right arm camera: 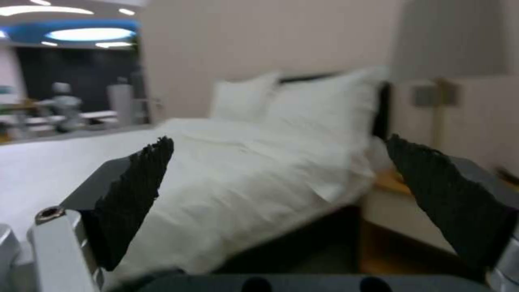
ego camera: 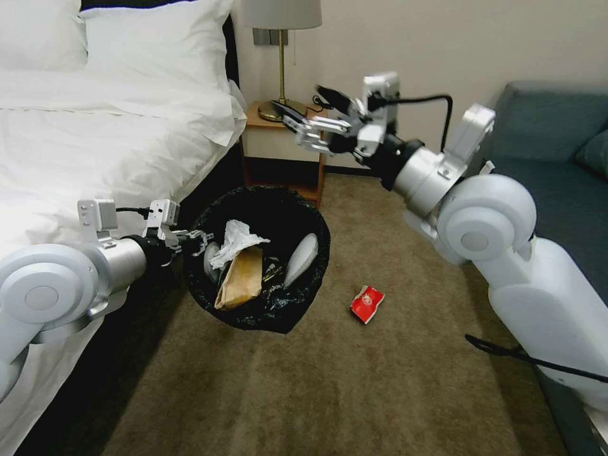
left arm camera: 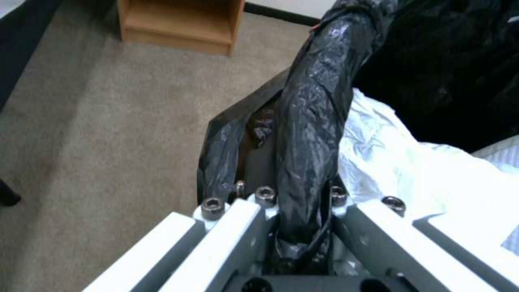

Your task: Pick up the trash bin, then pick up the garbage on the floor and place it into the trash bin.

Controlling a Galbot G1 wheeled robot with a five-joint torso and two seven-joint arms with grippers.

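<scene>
While the trash bin point(ego camera: 256, 259) hangs clear of the floor point(ego camera: 329, 380) beside the bed point(ego camera: 95, 139), its bag-covered rim is pinched in the left gripper point(ego camera: 193, 242), whose fingers are clamped on the black plastic at the bin's near-left edge; the left wrist view shows the rim point(left arm camera: 311, 134) running straight between them. Inside the bin lie a crumpled white tissue point(ego camera: 234, 240), a brown paper bag point(ego camera: 240, 278) and a white slipper point(ego camera: 301, 258). A red packet point(ego camera: 367, 303) rests on the carpet just to the right of the bin, well below the right gripper point(ego camera: 304, 123), which is held high near the nightstand point(ego camera: 282, 149) with its fingers spread apart and nothing between them.
</scene>
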